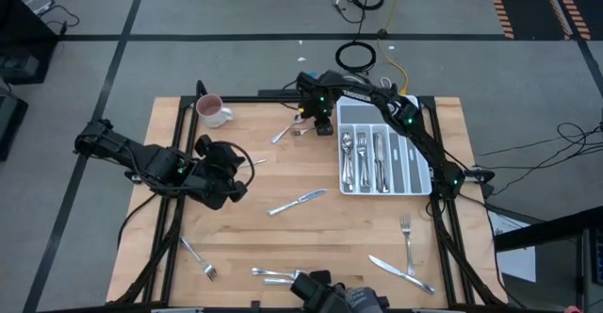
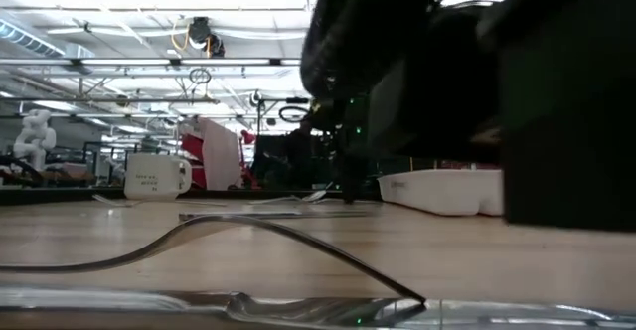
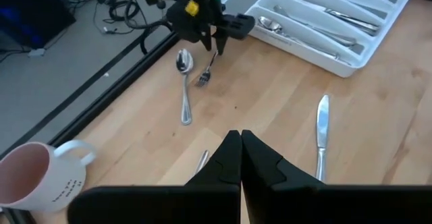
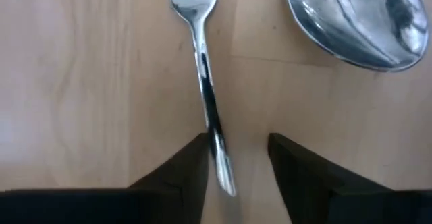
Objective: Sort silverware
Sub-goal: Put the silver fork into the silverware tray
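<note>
Silverware lies scattered on the wooden table: a knife (image 1: 297, 201), a fork (image 1: 200, 259), another fork (image 1: 407, 238), a knife (image 1: 400, 271), and a spoon (image 1: 283, 132) beside a small fork (image 1: 301, 129) near the far edge. My right gripper (image 4: 236, 150) is open, pointing down over that small fork (image 4: 202, 69); its fingers stand on either side of the handle's free end. My left gripper (image 3: 240, 140) is shut and hovers left of centre (image 1: 243, 170), holding nothing. The white tray (image 1: 386, 192) holds several pieces. My right gripper comes from above with one finger (image 4: 182, 170) on each side of the small fork's handle end (image 4: 221, 166), the fingers across the handle. The fork lies flat on the table. I cannot tell whether the finger touches the handle.
The white mug with a pink inside (image 1: 212, 110) stands at the far left corner. The spoon's bowl (image 4: 358, 21) lies close beside the right gripper. More silverware (image 1: 273, 273) lies at the near edge, and one piece (image 3: 202, 160) just ahead of the left fingers.
</note>
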Action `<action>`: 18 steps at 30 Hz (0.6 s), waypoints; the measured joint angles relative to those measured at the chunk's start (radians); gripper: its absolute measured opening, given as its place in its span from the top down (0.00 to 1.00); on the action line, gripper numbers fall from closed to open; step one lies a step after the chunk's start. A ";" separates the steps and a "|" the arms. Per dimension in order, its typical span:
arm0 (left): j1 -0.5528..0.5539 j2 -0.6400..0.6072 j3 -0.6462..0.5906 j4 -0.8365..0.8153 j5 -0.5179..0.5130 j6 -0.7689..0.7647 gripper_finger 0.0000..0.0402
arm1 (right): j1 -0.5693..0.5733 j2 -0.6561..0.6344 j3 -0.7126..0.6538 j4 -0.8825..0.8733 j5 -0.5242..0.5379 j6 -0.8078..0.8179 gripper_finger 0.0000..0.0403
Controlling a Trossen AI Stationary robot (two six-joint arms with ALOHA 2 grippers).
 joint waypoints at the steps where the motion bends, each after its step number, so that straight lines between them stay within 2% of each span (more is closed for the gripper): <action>1: 0.000 0.000 0.000 0.000 -0.002 0.000 1.00 | 0.004 0.000 0.000 0.002 0.017 -0.009 0.70; 4: 0.000 0.000 0.000 -0.003 -0.003 -0.001 1.00 | 0.006 0.000 0.000 0.005 0.030 -0.031 0.91; 5: 0.000 0.000 0.000 -0.003 -0.003 -0.001 1.00 | 0.006 0.000 0.000 0.003 0.029 -0.039 0.95; 18: 0.000 0.000 0.000 -0.013 -0.003 0.000 1.00 | 0.028 -0.041 -0.011 -0.084 0.018 -0.024 1.00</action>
